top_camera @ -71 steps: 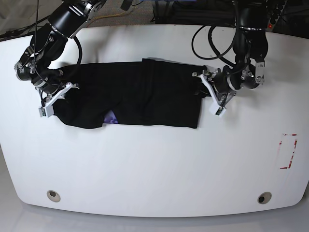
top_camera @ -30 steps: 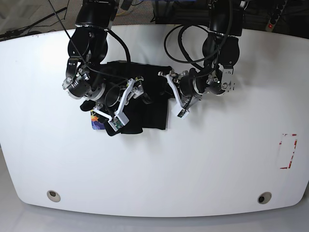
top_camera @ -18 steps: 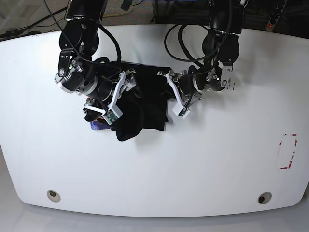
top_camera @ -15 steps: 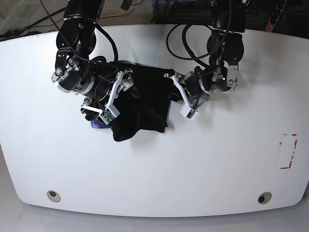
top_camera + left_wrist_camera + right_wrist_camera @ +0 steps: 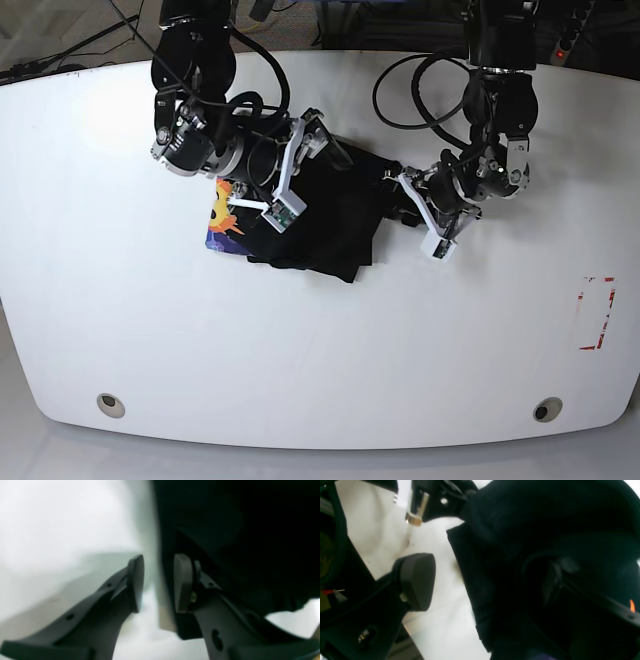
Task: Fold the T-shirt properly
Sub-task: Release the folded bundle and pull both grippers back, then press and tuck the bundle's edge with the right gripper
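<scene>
The black T-shirt (image 5: 335, 215) lies bunched near the table's middle, with its yellow-blue-purple print (image 5: 222, 217) turned up at the left end. My right gripper (image 5: 288, 178) hovers over the shirt's left half. In the right wrist view it (image 5: 485, 582) stands wide open: one pad (image 5: 416, 580) is clear of the cloth, while the other finger is over the T-shirt (image 5: 545, 530). My left gripper (image 5: 426, 216) sits at the shirt's right edge. In the left wrist view it (image 5: 158, 580) shows a narrow empty gap, its right finger against the T-shirt (image 5: 237, 530).
The white table (image 5: 320, 350) carries a red-marked rectangle (image 5: 597, 312) at the right and two round holes (image 5: 111, 404) near the front edge. Black cables (image 5: 400, 90) loop behind the left arm at the back.
The right gripper swung rightward over the shirt, pushing the bundle right and turning the print up. The left gripper backed away to the right and slightly toward the front.
</scene>
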